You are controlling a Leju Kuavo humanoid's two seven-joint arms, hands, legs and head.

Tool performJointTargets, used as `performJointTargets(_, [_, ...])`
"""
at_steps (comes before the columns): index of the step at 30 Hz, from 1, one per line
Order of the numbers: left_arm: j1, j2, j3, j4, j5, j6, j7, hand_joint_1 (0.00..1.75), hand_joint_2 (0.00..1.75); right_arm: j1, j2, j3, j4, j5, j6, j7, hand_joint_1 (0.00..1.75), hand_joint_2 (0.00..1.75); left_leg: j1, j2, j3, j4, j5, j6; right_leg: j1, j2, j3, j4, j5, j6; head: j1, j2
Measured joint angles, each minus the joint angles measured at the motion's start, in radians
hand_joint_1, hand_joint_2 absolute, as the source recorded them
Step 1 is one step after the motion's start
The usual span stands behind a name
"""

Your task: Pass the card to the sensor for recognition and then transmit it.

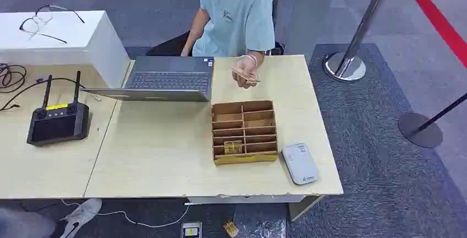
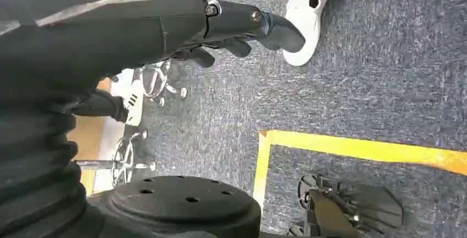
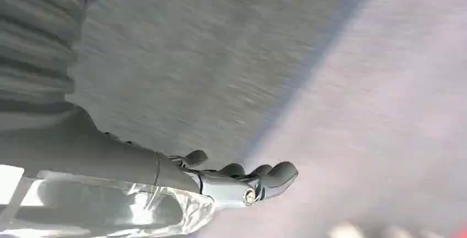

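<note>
person's hand (image 1: 245, 75) holds card (image 1: 245, 75) at table's (image 1: 165, 161) far edge, above divider box (image 1: 244, 131) | sensor (image 1: 300, 163) near right corner | laptop (image 1: 168, 78) far edge | left hand (image 2: 242, 31), right hand (image 3: 242, 180): both empty, fingers apart

No legible text; small marks on the sensor (image 1: 300, 163) too tiny to read

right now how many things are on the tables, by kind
laptop: 1
remote controller: 1
cardboard divider box: 1
white sensor device: 1
white box: 1
glasses: 1
cable bundle: 1
total: 7
</note>
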State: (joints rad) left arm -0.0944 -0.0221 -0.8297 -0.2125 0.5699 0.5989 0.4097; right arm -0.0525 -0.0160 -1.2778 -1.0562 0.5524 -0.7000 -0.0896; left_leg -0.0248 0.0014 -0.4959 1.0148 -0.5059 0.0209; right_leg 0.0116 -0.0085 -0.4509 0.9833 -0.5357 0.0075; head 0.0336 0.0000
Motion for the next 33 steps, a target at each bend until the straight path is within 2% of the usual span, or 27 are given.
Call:
performJointTargets(5, [0.000,0.000,-0.010,0.001,0.003,0.004,0.000,0.00,1.75,0.069,0.024,0.118,-0.294,-0.003,0.000,0.051,0.00,1.75,0.000,0.000,0.000,0.000,0.001,0.000,0.000,-0.001,0.001,0.000,0.000,0.000,0.000,0.000])
performJointTargets(8, [0.001,0.001,-0.014,0.002,0.005,0.003,-0.002,0.00,1.75,0.118,0.027,0.191,-0.466,0.044,0.000,0.080,0.00,1.75,0.000,-0.001,0.001,0.000,0.001,0.000,0.000,-0.001,0.001,0.001,0.000,0.000,-0.001,0.000])
performJointTargets(13, [0.001,0.001,-0.016,0.003,0.006,0.002,-0.011,0.00,1.75,0.193,0.021,0.301,-0.711,0.078,0.000,0.136,0.00,1.75,0.000,-0.001,0.000,0.000,0.001,0.000,-0.001,-0.002,0.001,0.001,0.000,0.000,0.000,0.000])
performJointTargets(18, [0.000,0.002,-0.028,0.005,0.006,-0.001,-0.016,0.00,1.75,0.266,-0.017,0.434,-0.949,0.130,0.001,0.213,0.00,1.75,0.000,-0.001,0.000,0.000,0.001,0.000,0.000,-0.002,0.001,0.001,0.000,0.000,0.000,0.000])
performJointTargets(21, [0.000,0.002,-0.035,0.005,0.006,-0.003,-0.019,0.00,1.75,0.331,-0.072,0.534,-1.084,0.206,0.003,0.314,0.00,1.75,0.000,-0.004,-0.001,0.000,0.001,0.000,0.000,-0.005,0.002,0.001,0.000,0.000,-0.001,0.000])
performJointTargets(25, [-0.003,0.002,-0.039,0.006,0.007,-0.010,-0.029,0.00,1.75,0.343,-0.158,0.660,-1.190,0.333,0.015,0.472,0.00,1.75,0.000,-0.004,-0.001,0.000,0.002,0.000,0.000,-0.006,0.002,0.001,0.000,0.000,-0.002,0.000])
performJointTargets(26, [-0.002,0.002,-0.039,0.006,0.007,-0.011,-0.032,0.00,1.75,0.340,-0.200,0.715,-1.221,0.376,0.025,0.535,0.00,1.75,0.000,-0.004,-0.001,-0.001,0.002,0.000,-0.001,-0.006,0.002,0.001,0.000,0.000,-0.002,0.000])
performJointTargets(27, [-0.002,0.002,-0.040,0.006,0.007,-0.012,-0.035,0.00,1.75,0.332,-0.230,0.756,-1.240,0.392,0.045,0.565,0.00,1.75,0.000,-0.004,-0.003,0.000,0.002,0.000,-0.001,-0.006,0.002,0.001,0.000,0.000,-0.002,0.000])
performJointTargets(29, [-0.003,0.002,-0.047,0.006,0.006,-0.015,-0.040,0.00,1.75,0.297,-0.313,0.866,-1.270,0.393,0.113,0.625,0.00,1.75,-0.001,-0.003,-0.001,0.000,0.002,0.000,-0.001,-0.004,0.002,0.002,0.001,0.000,-0.004,0.000])
performJointTargets(32, [-0.008,0.002,-0.054,0.007,0.006,-0.020,-0.050,0.00,1.75,0.211,-0.398,1.020,-1.285,0.364,0.272,0.676,0.00,1.75,-0.001,-0.004,-0.001,0.000,0.003,0.000,-0.001,-0.006,0.002,0.002,0.001,0.000,-0.003,0.000])
performJointTargets(33, [-0.008,0.002,-0.056,0.007,0.006,-0.021,-0.054,0.00,1.75,0.183,-0.416,1.059,-1.285,0.359,0.294,0.680,0.00,1.75,-0.001,-0.005,-0.002,0.000,0.004,0.000,-0.001,-0.006,0.001,0.002,0.001,0.000,-0.003,0.000])
